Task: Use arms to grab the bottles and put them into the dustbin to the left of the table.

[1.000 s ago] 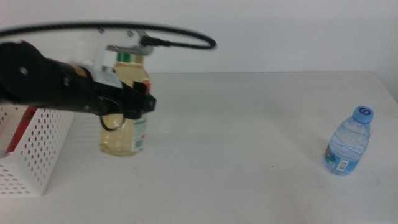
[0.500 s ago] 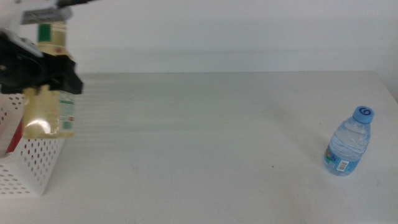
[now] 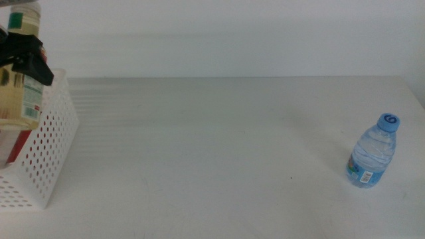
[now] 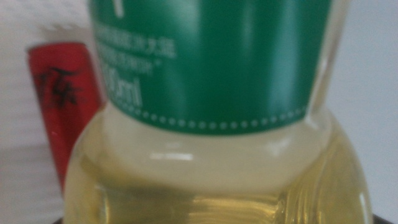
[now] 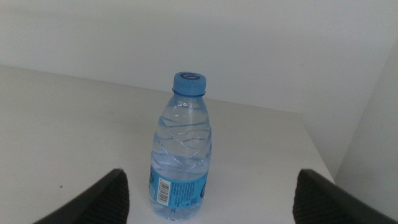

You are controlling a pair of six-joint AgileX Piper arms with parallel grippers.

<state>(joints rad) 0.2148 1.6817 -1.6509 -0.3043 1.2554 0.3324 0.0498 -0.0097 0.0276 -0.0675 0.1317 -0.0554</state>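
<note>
Left gripper [image 3: 26, 58] is clamped on the tall bottle [image 3: 18, 86] of pale yellow liquid, holding it upright at the far left of the middle view, above the open top of the white perforated dustbin [image 3: 46, 153]. Through the left wrist camera the bottle [image 4: 211, 124] fills almost everything, its green label up close, and the red can [image 4: 62, 106] shows behind it, already lying in the dustbin. In the middle view that can [image 3: 18, 143] is a red patch inside the near wall.

Right gripper [image 5: 208, 199] waits wide apart and holding nothing, facing the small water bottle [image 5: 181, 149], which stands upright between the lines of its two jaws but well ahead of them. In the middle view that water bottle [image 3: 372, 151] stands near the right edge of the table [image 3: 219, 153], far from the dustbin.

Risks, as I judge them: the tall bottle looks close to the dustbin's right wall, so letting go now could bounce it off the rim and onto the table. Falling upright onto the can, it may also tip. Later, the light water bottle could topple if one jaw meets it first.
</note>
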